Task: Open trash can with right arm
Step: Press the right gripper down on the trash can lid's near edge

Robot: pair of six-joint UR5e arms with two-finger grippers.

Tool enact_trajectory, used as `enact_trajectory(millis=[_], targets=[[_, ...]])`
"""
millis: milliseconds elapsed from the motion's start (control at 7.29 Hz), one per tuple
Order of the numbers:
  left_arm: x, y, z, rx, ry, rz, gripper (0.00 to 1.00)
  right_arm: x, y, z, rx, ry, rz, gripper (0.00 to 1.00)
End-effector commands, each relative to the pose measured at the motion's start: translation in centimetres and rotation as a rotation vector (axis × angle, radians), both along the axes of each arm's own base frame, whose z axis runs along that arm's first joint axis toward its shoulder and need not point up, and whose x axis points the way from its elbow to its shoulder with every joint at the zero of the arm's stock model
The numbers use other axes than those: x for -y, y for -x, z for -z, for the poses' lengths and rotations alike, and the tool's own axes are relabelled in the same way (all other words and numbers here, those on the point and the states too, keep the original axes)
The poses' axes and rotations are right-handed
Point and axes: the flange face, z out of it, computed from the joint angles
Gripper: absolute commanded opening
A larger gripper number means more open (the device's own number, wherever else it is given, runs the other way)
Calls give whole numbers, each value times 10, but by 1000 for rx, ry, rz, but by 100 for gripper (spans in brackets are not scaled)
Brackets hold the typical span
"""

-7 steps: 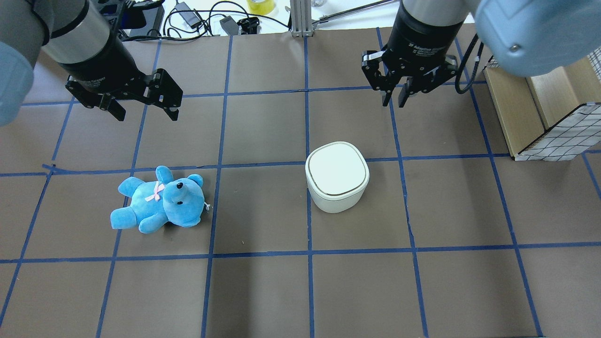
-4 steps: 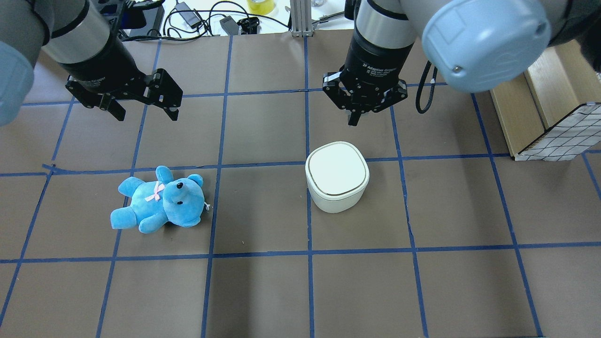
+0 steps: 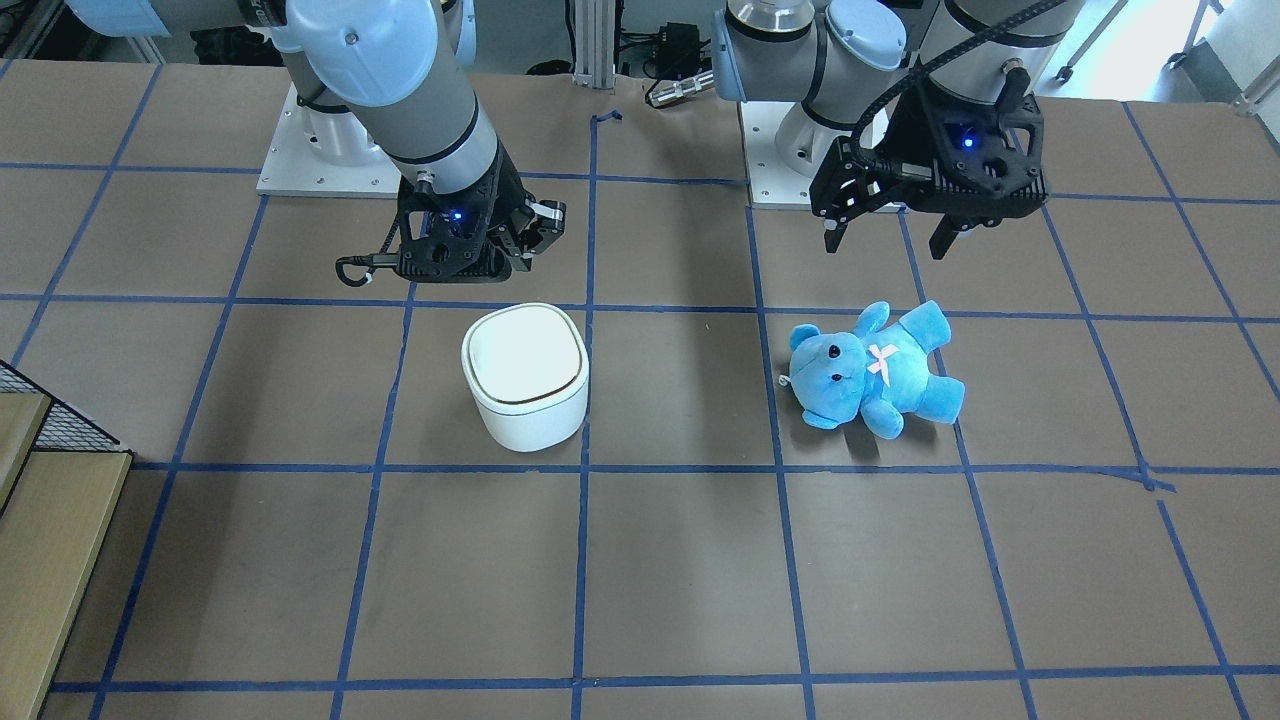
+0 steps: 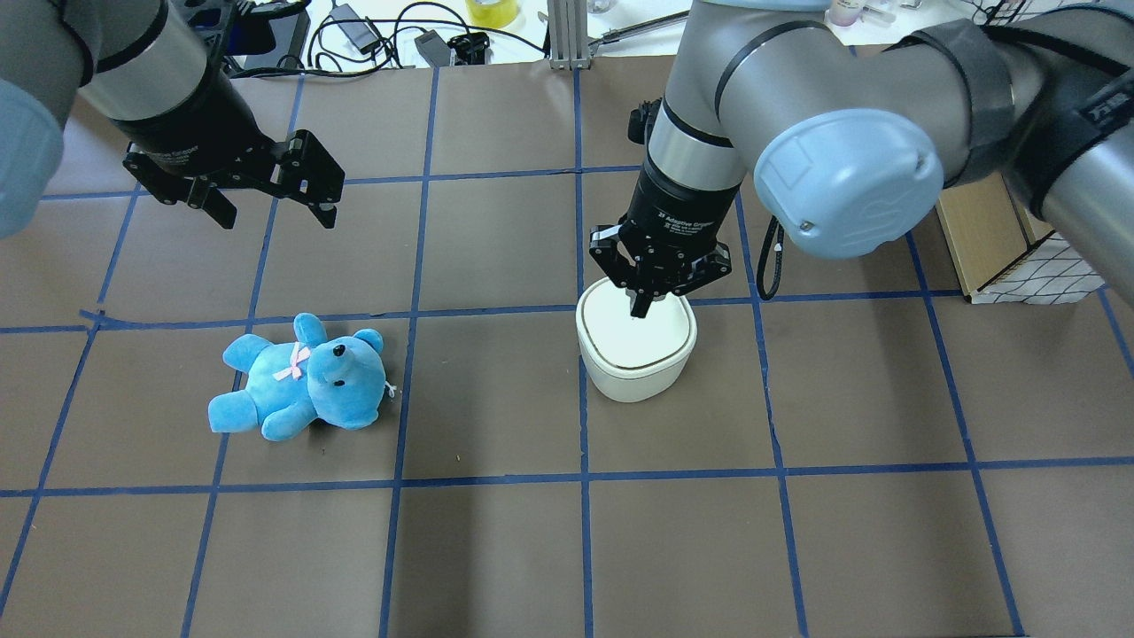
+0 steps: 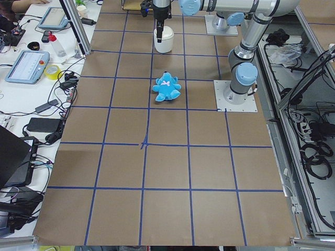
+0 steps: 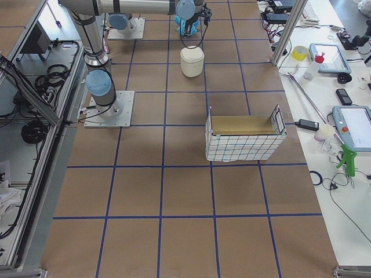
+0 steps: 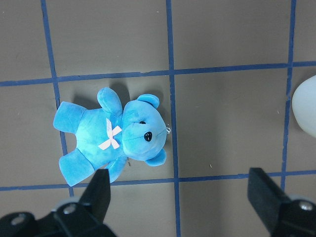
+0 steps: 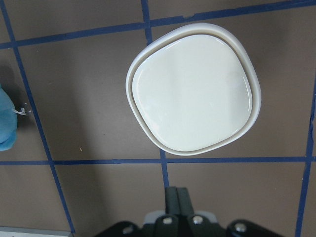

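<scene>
The white trash can [image 4: 636, 346] stands on the table with its lid shut; it also shows in the front-facing view [image 3: 525, 380] and the right wrist view [image 8: 192, 89]. My right gripper [image 4: 638, 307] is shut and empty, with its fingers pressed together [image 8: 177, 196]. It hangs over the can's edge nearest the robot base and is not touching the lid. In the front-facing view the right gripper [image 3: 465, 262] sits just behind the can. My left gripper [image 4: 276, 213] is open and empty, high above the table's left side.
A blue plush bear [image 4: 301, 377] lies left of the can, below the left gripper [image 7: 180, 197]. A wire-mesh basket with a wooden box [image 4: 1019, 230] stands near the table's far edge, beside the right arm. Cables and tools lie beyond the far edge.
My right arm has swung from the back right toward the can and come down over its rear edge. Its fingers have closed fully. The left arm, the bear and the can have not moved.
</scene>
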Motion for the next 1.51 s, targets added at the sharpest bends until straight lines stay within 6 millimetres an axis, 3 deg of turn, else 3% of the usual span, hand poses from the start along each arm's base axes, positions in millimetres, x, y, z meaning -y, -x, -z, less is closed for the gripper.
enact_trajectory(millis=[0, 137, 549, 824, 1373], targets=[[0, 0, 0, 0, 0, 0, 100, 2, 9, 23, -94, 47, 36, 0], [0, 0, 0, 0, 0, 0, 100, 9, 9, 22, -100, 110, 115, 0], [0, 0, 0, 0, 0, 0, 100, 16, 7, 29, -84, 160, 128, 0], [0, 0, 0, 0, 0, 0, 100, 12, 8, 64, -73, 190, 131, 0], [0, 0, 0, 0, 0, 0, 100, 6, 7, 91, -75, 137, 114, 0]])
